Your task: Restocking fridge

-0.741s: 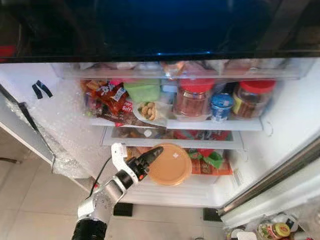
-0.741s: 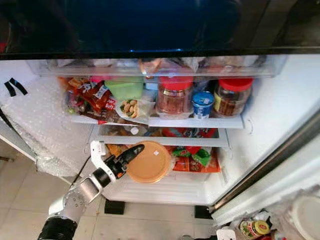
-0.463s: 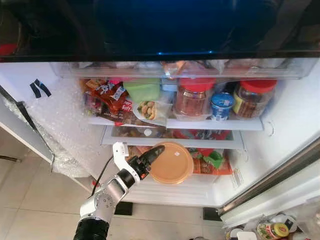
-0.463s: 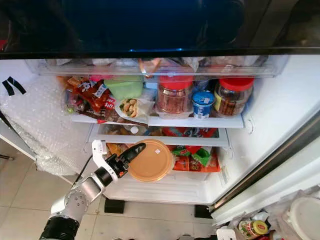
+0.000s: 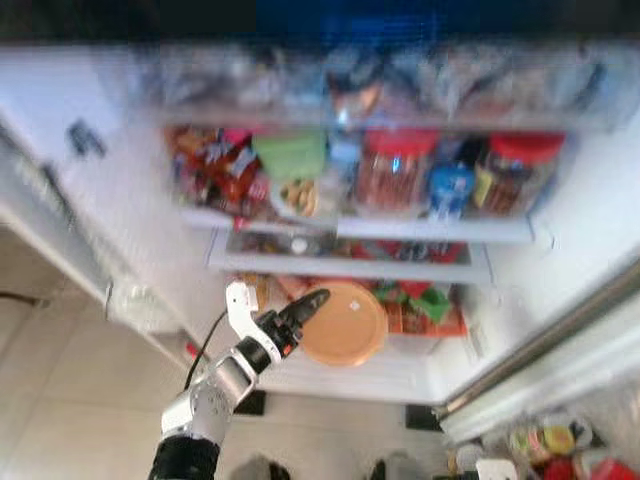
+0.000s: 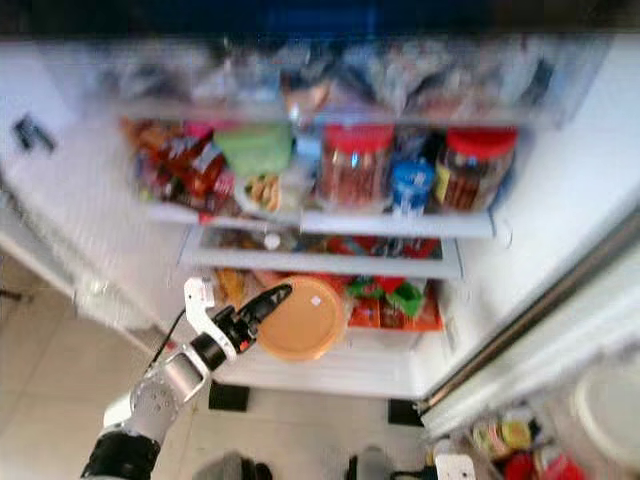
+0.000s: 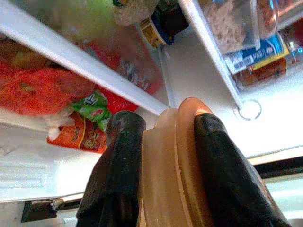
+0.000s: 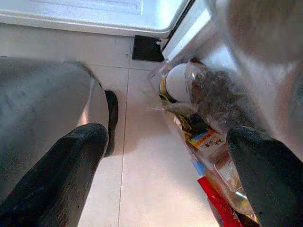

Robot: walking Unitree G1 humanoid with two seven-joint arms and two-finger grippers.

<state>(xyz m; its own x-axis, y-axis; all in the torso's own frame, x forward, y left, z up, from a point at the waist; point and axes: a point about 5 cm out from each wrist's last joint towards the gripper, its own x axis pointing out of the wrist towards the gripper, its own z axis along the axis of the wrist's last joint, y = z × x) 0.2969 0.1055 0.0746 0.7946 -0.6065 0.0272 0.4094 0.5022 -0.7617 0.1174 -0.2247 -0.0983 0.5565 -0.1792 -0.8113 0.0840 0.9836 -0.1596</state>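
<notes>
While clamped on orange lid [image 5: 343,323] | left end effector [image 5: 300,318] at fridge [image 5: 590,230] lower shelf; right end effector [image 8: 165,179] wide apart

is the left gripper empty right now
No, the left gripper is shut on a round tan container, one black finger on each side of it.

Beige floor tiles [image 5: 60,400] down below and out to the left of the left pincer [image 5: 312,303], pretty blurry. Two little black pads on the floor under the white cabinet edge: one [image 5: 250,402] right below the pincer, the other [image 5: 420,417] lower and off to its right. Black tape marks [image 5: 85,137] well up and left of it on the white side wall. Crinkly clear plastic [image 5: 130,300] level with the pincer, further left.
</notes>
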